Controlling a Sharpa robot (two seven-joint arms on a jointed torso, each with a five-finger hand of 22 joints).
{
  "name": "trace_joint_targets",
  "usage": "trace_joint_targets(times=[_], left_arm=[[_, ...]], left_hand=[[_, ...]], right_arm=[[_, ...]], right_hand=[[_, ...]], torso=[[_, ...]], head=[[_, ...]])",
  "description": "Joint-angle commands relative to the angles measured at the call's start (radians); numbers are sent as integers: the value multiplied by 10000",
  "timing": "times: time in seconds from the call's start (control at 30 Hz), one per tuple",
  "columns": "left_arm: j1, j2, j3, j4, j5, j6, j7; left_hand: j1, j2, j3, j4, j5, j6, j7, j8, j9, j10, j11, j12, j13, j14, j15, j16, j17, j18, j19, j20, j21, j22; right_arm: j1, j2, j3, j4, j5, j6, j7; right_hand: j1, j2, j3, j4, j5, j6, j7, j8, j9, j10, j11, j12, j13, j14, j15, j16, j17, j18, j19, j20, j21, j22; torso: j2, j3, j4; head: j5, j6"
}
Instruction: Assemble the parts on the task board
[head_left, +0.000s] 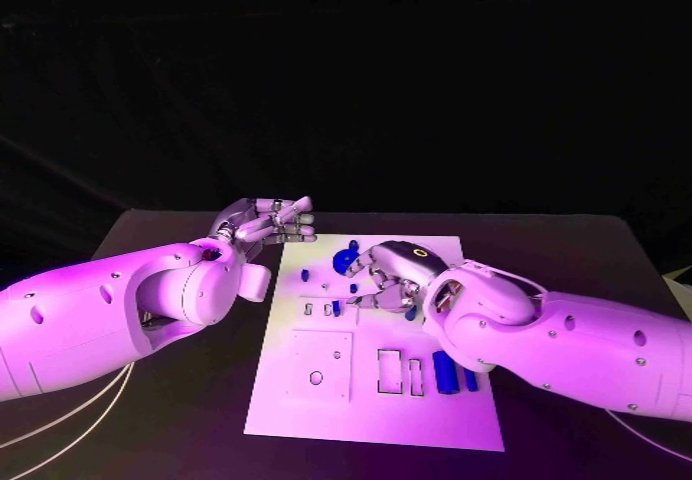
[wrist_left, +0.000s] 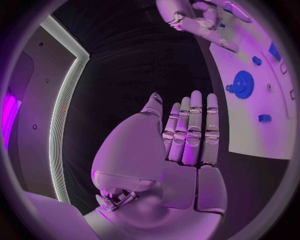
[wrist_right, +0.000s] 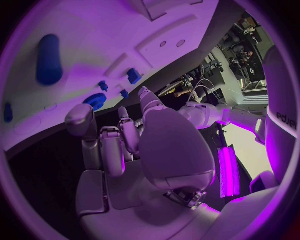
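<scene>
I see the flat white task board (head_left: 378, 400) lying mid-desk (head_left: 173, 235), with rectangular cut-outs and a round blue gear (head_left: 345, 262) near its 12 o'clock edge; two blue cylinders (head_left: 446, 372) lie side by side toward 4 o'clock. My left hand (head_left: 274, 222) hovers off the board's 11 o'clock corner, fingers straight and together, holding nothing. My right hand (head_left: 387, 275) sits over the board's upper middle, fingers loosely curled; I cannot tell if it grips anything.

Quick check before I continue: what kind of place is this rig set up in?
Likely a robotics lab or test bench: a white task board with cut-out slots and small blue parts lies on a black table against a dark backdrop, with cabled equipment behind.
</scene>
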Motion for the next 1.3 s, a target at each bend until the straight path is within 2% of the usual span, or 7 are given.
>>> trace_joint_targets(times=[0.03, 0.2, 0.33, 0.5, 0.67, 0.87, 1.3], left_arm=[[10, 22, 6, -139, -2104, 1267, -1397], [13, 81, 5, -385, -4400, 2251, -3006], [147, 196, -12, -554, -5927, 2990, -4525], [538, 405, -151, -661, -7603, 3646, -6211], [716, 674, -207, -700, -8437, 4027, -7607], [825, 1112, -286, -740, -8730, 4295, -8669], [928, 1930, -429, -934, -9110, 4429, -9737]], left_hand=[[-71, 2, -142, 41, -24, 230, -125, 42, 27, 408, -208, 116, 91, 973, -292, 718, 450, 85, 766, -370, 534, 241], [-94, -19, -332, 160, 11, 686, -525, 147, 138, 1454, -666, 641, 483, 2425, -818, 2571, 1705, 58, 2100, -1140, 1727, 836], [-634, -18, -695, 503, 57, 827, -706, 131, 256, 1931, -867, 1190, 1039, 3254, -1051, 9112, 8500, 40, 3145, -1678, 3157, 1677], [-955, 150, -1115, 583, 17, 1040, -842, 170, 687, 1802, -1026, 2548, 2650, 3259, -1237, 12222, 12032, -507, 3670, -1933, 7170, 6228], [-1646, 436, -1444, 578, -16, 1177, -1003, 413, 1148, 1536, -1148, 3719, 3850, 3279, -1317, 12484, 12365, -803, 4232, -2017, 9000, 8746], [-1695, 478, -1527, 609, 0, 922, -1032, 672, 1859, 1337, -1198, 6318, 6595, 3311, -1379, 12606, 12546, -889, 4416, -2089, 9449, 9382], [-1859, 334, -1462, 596, 8, 742, -1160, 1293, 3028, 1657, -1303, 9027, 9378, 3581, -1459, 13287, 13417, -1218, 5073, -2165, 10644, 11400]], right_arm=[[294, -509, 21, 299, 2750, 357, 1736], [798, -1539, 39, 697, 4401, 594, 2275], [1002, -2152, 42, 717, 5120, 390, 2421], [1109, -2631, 41, 582, 5441, 235, 2400], [1138, -2830, 39, 456, 5492, 171, 2283], [1146, -2876, 35, 349, 5430, 91, 2142], [1146, -2863, 22, 250, 5243, 43, 1927]], right_hand=[[107, 30, 39, -36, 70, 94, 12, 50, 20, -103, -13, -88, -95, 596, -21, -75, 1104, 190, -130, -1, -213, -148], [154, 81, 19, -84, 345, 198, -11, 133, 53, -218, -35, -180, -206, 525, -37, -177, 926, 242, -311, -13, -522, -357], [93, 67, -36, -57, 396, 169, -9, 130, 50, -217, -32, -178, -211, 531, -39, -170, 947, 231, -286, -16, -506, -324], [60, 63, -71, -39, 432, 190, -15, 153, 59, -184, -37, -151, -181, 534, -40, -166, 958, 229, -281, -18, -517, -321], [33, 51, -100, -26, 444, 192, -19, 162, 62, -171, -39, -139, -172, 529, -42, -177, 938, 230, -281, -19, -531, -325], [7, 39, -130, -10, 461, 195, -22, 171, 66, -176, -42, -144, -185, 523, -45, -187, 917, 234, -290, -21, -558, -341], [-32, 27, -171, 18, 483, 202, -29, 187, 72, -227, -46, -186, -245, 501, -48, -224, 847, 250, -331, -23, -643, -401]], torso=[[-109, -35, -12], [-235, -53, -43], [-347, -67, -59], [-431, -43, -85], [-476, -19, -46], [-466, -20, -45], [-451, -19, -54]], head=[[-10, 18], [18, -39], [31, -108], [74, -168], [85, -256], [100, -319], [112, -472]])
